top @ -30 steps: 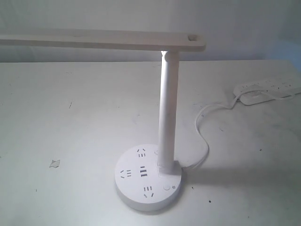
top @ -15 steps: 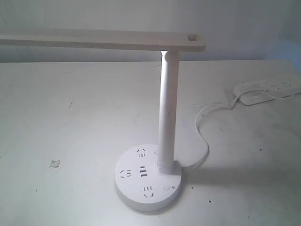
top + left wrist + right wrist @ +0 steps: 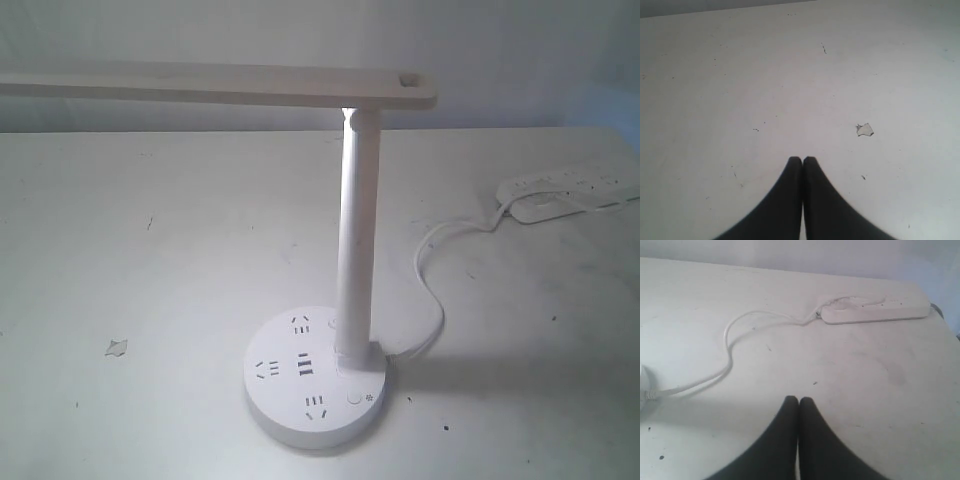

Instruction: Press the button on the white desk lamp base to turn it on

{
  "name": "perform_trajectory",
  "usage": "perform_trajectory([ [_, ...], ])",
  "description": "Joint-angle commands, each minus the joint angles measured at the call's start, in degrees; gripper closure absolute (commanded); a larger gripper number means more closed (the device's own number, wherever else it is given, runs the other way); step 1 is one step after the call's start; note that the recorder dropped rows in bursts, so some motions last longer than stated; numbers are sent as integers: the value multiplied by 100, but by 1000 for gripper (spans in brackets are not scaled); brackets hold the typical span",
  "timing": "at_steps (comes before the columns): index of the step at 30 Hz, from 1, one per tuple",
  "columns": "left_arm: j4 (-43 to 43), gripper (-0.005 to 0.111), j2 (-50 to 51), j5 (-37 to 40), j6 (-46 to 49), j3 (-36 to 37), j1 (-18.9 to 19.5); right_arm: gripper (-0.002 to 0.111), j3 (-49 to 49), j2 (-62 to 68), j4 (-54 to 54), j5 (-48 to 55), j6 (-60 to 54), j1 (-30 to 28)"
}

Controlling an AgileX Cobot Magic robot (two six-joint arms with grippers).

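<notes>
The white desk lamp stands near the front of the table, its flat arm reaching left. Its round white desk lamp base carries dark socket slots and USB slots. The button sits on the base's right front beside a tiny sun mark. No gripper shows in the exterior view. My left gripper is shut, empty, over bare tabletop. My right gripper is shut too, holding nothing, above the table near the lamp's cord; only a sliver of the base shows there.
A long white power strip lies at the back right, joined to the lamp by a looping white cord. A small scrap lies on the table at left, also the scrap in the left wrist view.
</notes>
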Motion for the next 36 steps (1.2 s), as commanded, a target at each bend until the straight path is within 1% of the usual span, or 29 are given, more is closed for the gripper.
perform_trajectory([
  [1,-26,107,-18,-11,0,11,-45,108,7,-25,227,-92,-343,-17],
  [8,-26,107,-18,-11,0,11,-45,108,7,-25,227,-92,-343,-31],
  [14,-26,107,-18,-11,0,11,-45,108,7,-25,240,-71,-312,-513],
  [36,-26,107,-18,-11,0,11,-45,108,7,-25,230,-71,-312,-527],
])
